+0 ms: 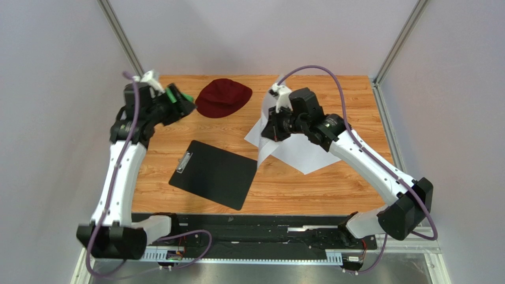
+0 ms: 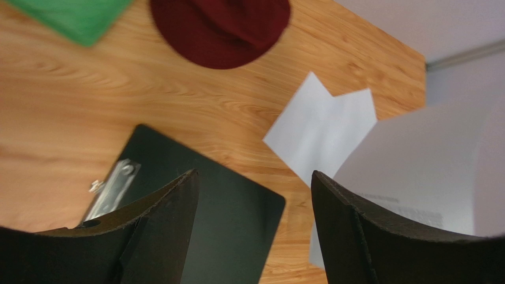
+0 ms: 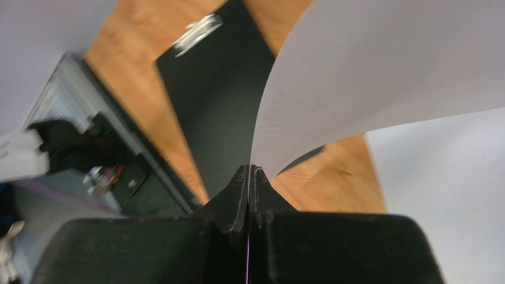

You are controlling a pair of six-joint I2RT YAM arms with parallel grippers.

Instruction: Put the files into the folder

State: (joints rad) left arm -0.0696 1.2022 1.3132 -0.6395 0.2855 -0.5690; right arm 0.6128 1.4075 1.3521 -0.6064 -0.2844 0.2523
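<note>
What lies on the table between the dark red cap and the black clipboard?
Only bare wooden table separates the dark red cap from the black clipboard, shown plainly in the top external view.

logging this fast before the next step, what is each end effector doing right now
left end effector: open, holding nothing.
right end effector: closed, pinching the edge of a curled white paper sheet.

We find the clipboard (image 1: pixel 214 174) flat on the table (image 1: pixel 332 189) near its middle, clip end to the left. Behind it lies the cap (image 1: pixel 223 97), the cloth (image 2: pixel 74 18) to the cap's left. The sheets (image 1: pixel 302 157) lie right of the clipboard, one raised in the right gripper's (image 3: pixel 250 174) pinch.
</note>
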